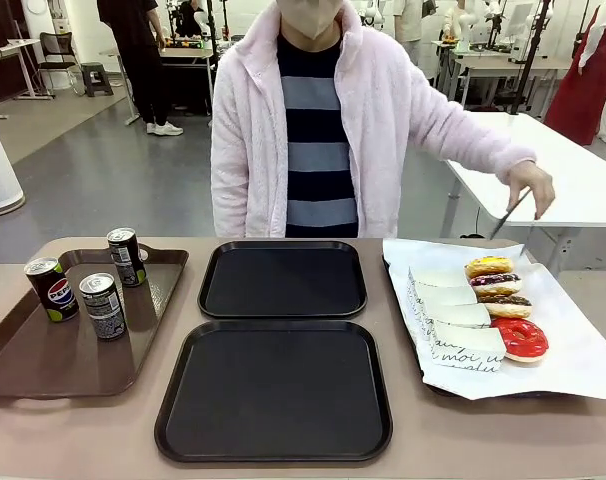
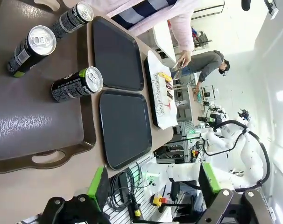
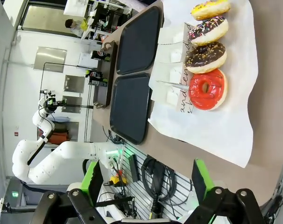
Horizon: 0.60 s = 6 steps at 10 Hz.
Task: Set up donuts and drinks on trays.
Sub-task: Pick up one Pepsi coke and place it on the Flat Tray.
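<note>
Two black trays lie in the middle of the table, the far tray (image 1: 283, 280) and the near tray (image 1: 273, 392), both bare. Three drinks stand on a brown tray: a Pepsi can (image 1: 51, 289) and two dark cans (image 1: 103, 305) (image 1: 126, 256). Several donuts (image 1: 503, 300) in white sleeves lie in a row on white paper at the right, the red-iced donut (image 3: 207, 88) nearest. My left gripper (image 2: 154, 186) hangs open off the table's near edge, short of the cans (image 2: 76, 84). My right gripper (image 3: 146, 179) is open, off the paper's near edge.
The brown tray (image 1: 43, 360) fills the table's left end. The white paper (image 1: 573, 350) overhangs its tray at the right. A person in a pink jacket stands at the far side, holding tongs (image 1: 511, 210) above the paper's far corner. The black trays (image 2: 125, 128) lie between both grippers.
</note>
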Each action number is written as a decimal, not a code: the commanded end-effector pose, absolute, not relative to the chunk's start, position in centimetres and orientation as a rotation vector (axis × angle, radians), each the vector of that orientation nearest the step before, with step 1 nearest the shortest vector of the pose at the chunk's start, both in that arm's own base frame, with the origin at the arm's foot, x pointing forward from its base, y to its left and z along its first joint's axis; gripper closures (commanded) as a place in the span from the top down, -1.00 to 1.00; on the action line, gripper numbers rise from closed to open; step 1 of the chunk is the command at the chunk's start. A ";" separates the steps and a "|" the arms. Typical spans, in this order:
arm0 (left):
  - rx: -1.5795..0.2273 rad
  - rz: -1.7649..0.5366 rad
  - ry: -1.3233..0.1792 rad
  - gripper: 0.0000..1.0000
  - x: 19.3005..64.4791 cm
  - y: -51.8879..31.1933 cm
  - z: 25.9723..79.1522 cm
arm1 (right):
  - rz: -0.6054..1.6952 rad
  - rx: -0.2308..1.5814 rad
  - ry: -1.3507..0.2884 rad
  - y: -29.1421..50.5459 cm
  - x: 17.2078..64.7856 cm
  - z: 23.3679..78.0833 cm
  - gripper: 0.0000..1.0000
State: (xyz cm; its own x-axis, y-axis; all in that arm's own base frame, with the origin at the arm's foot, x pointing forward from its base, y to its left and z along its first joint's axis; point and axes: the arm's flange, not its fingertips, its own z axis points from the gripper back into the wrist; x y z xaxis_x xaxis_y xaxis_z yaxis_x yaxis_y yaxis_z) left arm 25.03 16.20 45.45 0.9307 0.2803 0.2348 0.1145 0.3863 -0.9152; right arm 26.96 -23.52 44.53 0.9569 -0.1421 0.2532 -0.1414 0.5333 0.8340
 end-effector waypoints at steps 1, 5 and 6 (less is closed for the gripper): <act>-1.195 0.099 -0.402 1.00 25.2 16.3 45.6 | -0.001 1.024 -0.309 -23.6 26.9 44.4 1.00; -1.195 0.099 -0.402 1.00 25.2 16.3 45.6 | -0.001 1.024 -0.309 -23.6 26.9 44.4 1.00; -1.195 0.099 -0.402 1.00 25.2 16.3 45.6 | -0.001 1.024 -0.309 -23.6 26.9 44.4 1.00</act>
State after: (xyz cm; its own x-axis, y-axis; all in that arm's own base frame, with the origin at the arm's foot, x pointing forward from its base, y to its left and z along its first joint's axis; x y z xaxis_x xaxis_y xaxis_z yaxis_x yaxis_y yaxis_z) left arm 25.04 16.19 45.45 0.9309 0.2801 0.2345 0.1144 0.3860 -0.9154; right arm 26.93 -23.53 44.55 0.9569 -0.1427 0.2528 -0.1405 0.5343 0.8335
